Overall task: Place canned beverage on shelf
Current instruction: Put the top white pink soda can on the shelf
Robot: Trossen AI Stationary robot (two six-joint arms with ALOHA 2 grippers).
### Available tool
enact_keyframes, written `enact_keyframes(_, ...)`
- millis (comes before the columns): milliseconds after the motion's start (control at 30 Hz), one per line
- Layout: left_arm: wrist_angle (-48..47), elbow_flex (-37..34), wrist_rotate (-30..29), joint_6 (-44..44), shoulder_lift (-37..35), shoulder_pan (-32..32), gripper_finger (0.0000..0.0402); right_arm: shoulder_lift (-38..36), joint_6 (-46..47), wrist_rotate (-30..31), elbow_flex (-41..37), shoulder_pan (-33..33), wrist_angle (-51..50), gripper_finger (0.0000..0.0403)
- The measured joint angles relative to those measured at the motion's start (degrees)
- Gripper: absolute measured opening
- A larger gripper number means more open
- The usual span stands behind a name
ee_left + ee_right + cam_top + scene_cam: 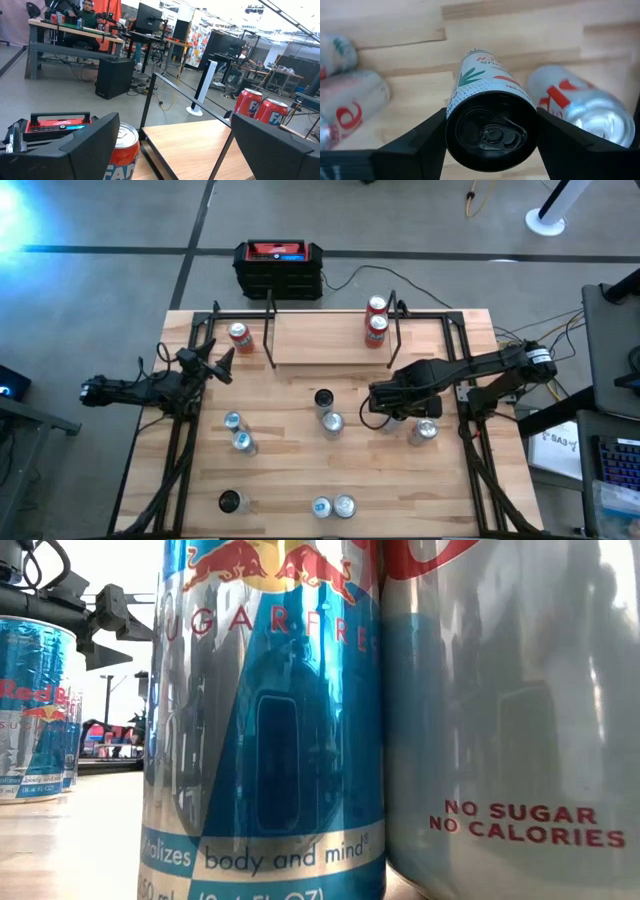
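Wood table [300, 470] on grey floor, dotted with drinks. Right of its middle, pinched a can [490, 125] in the right hand [385, 412]: dark lid up, white body with a green leaf and red print, one finger [420, 142] pressed to each side. Could not tell whether lifted or resting on the table. Sat well short of the shelf [330, 338], on the near side of its right end. Flanked just beside by a silver can [425, 430] with red letters, on the side toward the right arm's base.

Farther out, toward the middle of the table, stood a dark-topped can [323, 398] and a pale can [332, 423], near each other. Beyond these, toward the left and near edges, stood several more, among them a blue pair [238, 431] close together.

On the shelf's right end, carried two red cans [376, 320], touching. Just outside its left posts, stood a third red can [240, 335]. Near that one, held the left hand [222, 363] with its fingers spread wide.

Behind the table, on the floor, sat a black box [278, 268] with a red top.
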Motion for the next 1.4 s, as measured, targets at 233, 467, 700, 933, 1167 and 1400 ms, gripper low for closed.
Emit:
enact_keyframes(233, 0.00, 0.00, 0.01, 0.00, 0.00, 0.00, 0.0368, 0.33, -16.24, 0.01, 0.19, -2.09, 0.24, 0.0241)
enact_keyframes(467, 0.00, 0.01, 0.01, 0.00, 0.00, -0.02, 0.0368, 2.58, -32.83, 0.05, 2.28, -3.72, 0.13, 0.0241)
enact_keyframes(700, 0.01, 0.00, 0.02, 0.02, -0.01, -0.02, 0.0368, 7.08, -48.58, 0.12, 6.45, -4.55, -1.56, 0.0241)
enact_keyframes(933, 0.02, 0.00, 0.00, 0.01, -0.02, -0.01, 0.0368, 11.15, -61.17, 1.99, 11.17, -4.71, -2.29, 0.0243)
enact_keyframes(1167, 0.00, 0.00, 0.00, 0.02, -0.02, -0.01, 0.0368, 13.97, -72.38, 3.37, 15.00, -4.69, -2.07, 0.0258)
enact_keyframes(1400, 0.00, 0.00, 0.00, 0.01, 0.00, -0.02, 0.0368, 16.80, -82.47, 3.39, 18.84, -4.69, -1.76, 0.0253)
